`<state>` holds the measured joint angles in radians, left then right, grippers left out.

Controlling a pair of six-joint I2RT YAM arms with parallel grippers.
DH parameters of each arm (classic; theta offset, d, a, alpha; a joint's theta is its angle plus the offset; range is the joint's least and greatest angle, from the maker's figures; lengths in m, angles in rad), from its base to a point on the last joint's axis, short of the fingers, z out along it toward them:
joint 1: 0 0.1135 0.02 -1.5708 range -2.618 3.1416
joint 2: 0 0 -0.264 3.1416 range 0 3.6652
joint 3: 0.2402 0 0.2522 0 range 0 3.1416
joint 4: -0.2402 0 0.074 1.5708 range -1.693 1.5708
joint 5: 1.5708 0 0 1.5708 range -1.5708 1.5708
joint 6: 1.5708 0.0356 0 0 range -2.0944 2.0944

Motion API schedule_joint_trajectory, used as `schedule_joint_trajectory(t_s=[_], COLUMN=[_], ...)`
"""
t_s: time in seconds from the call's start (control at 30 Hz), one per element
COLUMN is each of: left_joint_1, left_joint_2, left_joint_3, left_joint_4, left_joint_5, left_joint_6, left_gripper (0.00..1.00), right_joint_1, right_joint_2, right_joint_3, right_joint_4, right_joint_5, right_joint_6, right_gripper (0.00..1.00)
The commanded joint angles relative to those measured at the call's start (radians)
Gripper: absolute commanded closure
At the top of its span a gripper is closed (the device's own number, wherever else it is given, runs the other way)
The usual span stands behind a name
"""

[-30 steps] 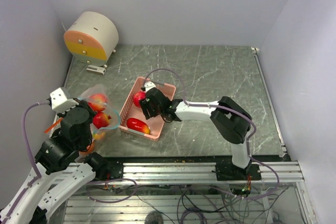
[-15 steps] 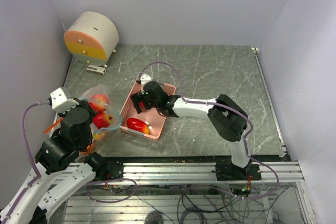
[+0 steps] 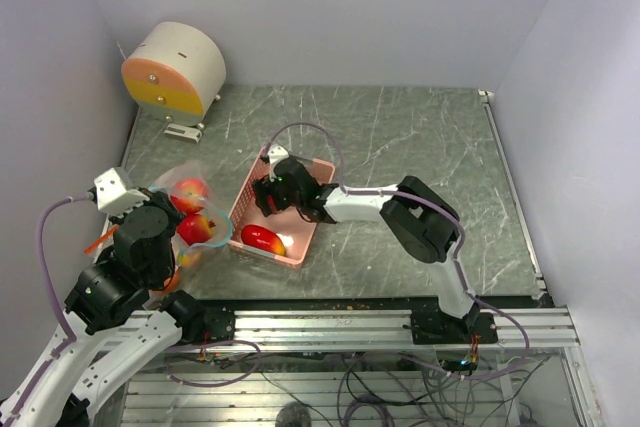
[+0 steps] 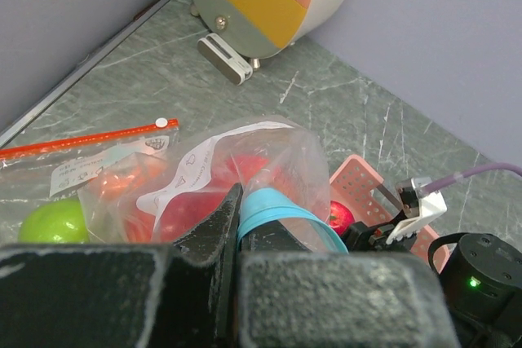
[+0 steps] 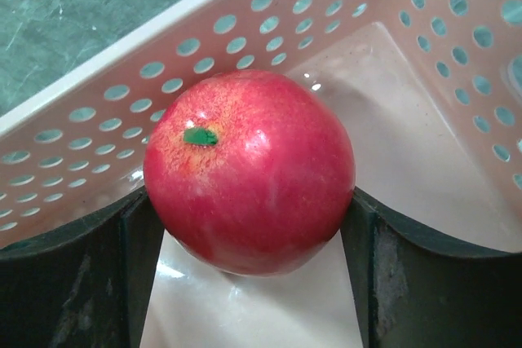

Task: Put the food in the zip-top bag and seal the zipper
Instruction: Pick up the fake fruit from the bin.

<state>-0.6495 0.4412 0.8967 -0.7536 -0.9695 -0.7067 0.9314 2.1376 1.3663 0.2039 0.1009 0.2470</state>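
The zip-top bag (image 3: 186,209) lies at the left with red apples (image 3: 197,228) inside. My left gripper (image 4: 238,211) is shut on the teal-blue zipper (image 4: 285,213) at the bag's mouth and holds it up. A green apple (image 4: 49,222) lies beside the bag. My right gripper (image 5: 249,230) is down in the pink basket (image 5: 122,95). Its fingers (image 5: 139,234) press on both sides of a glossy red apple (image 5: 249,169), so it is shut on that apple. A red-and-yellow fruit (image 3: 262,238) lies at the basket's near end.
A round cream and orange drum (image 3: 175,69) stands at the back left. A second flat bag with an orange-red zipper (image 4: 81,138) lies by the left wall. The basket's slotted walls close in around my right gripper.
My right gripper moved left in the basket, opened wide, then closed onto the red apple. The left gripper and bag have stayed put.
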Motion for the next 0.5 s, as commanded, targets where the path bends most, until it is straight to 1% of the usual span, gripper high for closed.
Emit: schedule_joint_trajectory(t_s=[0.0, 0.07, 0.17, 0.27, 0.47], left_joint_1=[0.002, 0.002, 0.003, 0.002, 0.002], left_joint_2=[-0.001, 0.007, 0.015, 0.026, 0.087], left_joint_3=[0.016, 0.019, 0.023, 0.028, 0.069], left_joint_4=[0.021, 0.024, 0.033, 0.062, 0.119], left_joint_5=[0.009, 0.014, 0.029, 0.053, 0.113], left_joint_6=[-0.004, -0.006, -0.008, 0.0, 0.012], left_gripper=[0.93, 0.93, 0.93, 0.93, 0.93], right_joint_1=[-0.003, -0.003, -0.002, -0.003, 0.01], right_joint_2=[-0.077, -0.111, -0.216, -0.357, -0.665], right_joint_3=[-0.076, -0.117, -0.179, -0.247, -0.386], right_joint_4=[0.113, 0.143, 0.154, 0.158, 0.169], right_joint_5=[0.003, 0.004, 0.004, -0.015, -0.193], right_joint_6=[-0.012, -0.018, -0.016, -0.013, -0.036], right_gripper=[0.31, 0.33, 0.35, 0.35, 0.35])
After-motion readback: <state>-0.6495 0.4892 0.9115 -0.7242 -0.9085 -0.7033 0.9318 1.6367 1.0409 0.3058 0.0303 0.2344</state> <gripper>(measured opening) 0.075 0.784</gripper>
